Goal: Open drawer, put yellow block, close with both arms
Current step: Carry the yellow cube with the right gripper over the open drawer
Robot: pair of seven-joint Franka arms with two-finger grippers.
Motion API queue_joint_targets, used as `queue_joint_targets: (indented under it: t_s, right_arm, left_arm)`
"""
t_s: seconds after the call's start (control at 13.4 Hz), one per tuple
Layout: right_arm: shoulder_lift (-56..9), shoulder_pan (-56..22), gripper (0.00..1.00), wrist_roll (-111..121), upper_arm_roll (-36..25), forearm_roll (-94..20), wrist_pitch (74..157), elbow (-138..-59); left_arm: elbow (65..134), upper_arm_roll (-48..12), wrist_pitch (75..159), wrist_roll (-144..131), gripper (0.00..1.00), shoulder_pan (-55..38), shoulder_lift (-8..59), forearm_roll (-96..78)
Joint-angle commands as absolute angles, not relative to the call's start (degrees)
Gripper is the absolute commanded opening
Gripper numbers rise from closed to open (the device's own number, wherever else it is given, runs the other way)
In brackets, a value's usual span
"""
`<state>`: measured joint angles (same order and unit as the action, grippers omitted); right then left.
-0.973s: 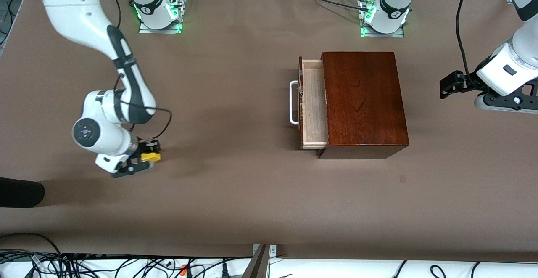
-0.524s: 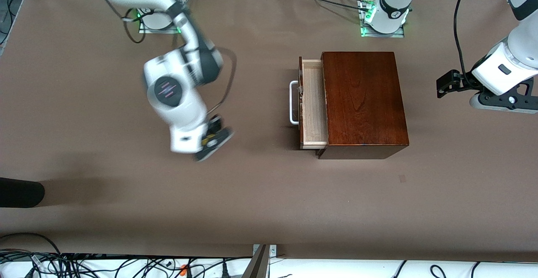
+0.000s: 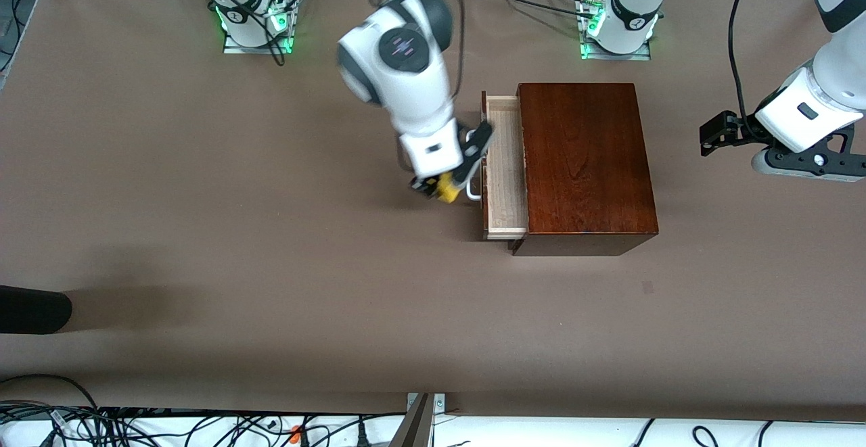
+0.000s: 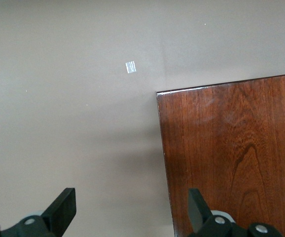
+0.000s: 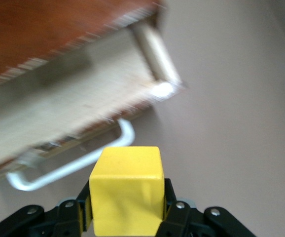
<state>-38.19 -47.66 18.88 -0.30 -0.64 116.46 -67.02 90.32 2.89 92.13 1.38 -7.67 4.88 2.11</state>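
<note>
The dark wooden box [image 3: 585,163] stands toward the left arm's end of the table. Its drawer [image 3: 506,170] is pulled out, showing a pale tray and a white handle [image 3: 471,193]. My right gripper [image 3: 443,190] is shut on the yellow block [image 3: 446,189] and holds it in the air over the table just beside the handle. In the right wrist view the block [image 5: 126,190] sits between the fingers with the drawer [image 5: 68,108] and handle [image 5: 73,165] ahead. My left gripper [image 3: 714,136] is open and empty, up in the air beside the box's closed end; its wrist view shows the box top [image 4: 231,153].
A small pale tape mark [image 3: 648,287] lies on the brown table nearer the front camera than the box; it also shows in the left wrist view [image 4: 130,66]. A dark object [image 3: 34,308] pokes in at the right arm's end. Cables run along the front edge.
My right gripper has lifted the yellow block off the table and carried it fast from the right arm's end across to the drawer handle. The left gripper has drifted slightly toward the box.
</note>
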Motion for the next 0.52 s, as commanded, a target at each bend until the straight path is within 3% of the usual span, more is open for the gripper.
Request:
queue_joint_targets:
  t_s: [0.0,0.45]
  right_arm:
    - [-39.99,-53.33,0.02,20.83,-0.61,0.88,114.0,-63.46]
    - [-44.64,-59.59,0.04,22.93,-0.53,3.87,113.73,-62.15]
  left_arm:
    - [91.14,2.81,91.76,1.85,1.0,-7.73,3.78,1.14]
    - [91.14,2.72,91.76,1.85,1.0,-7.73,3.78,1.05]
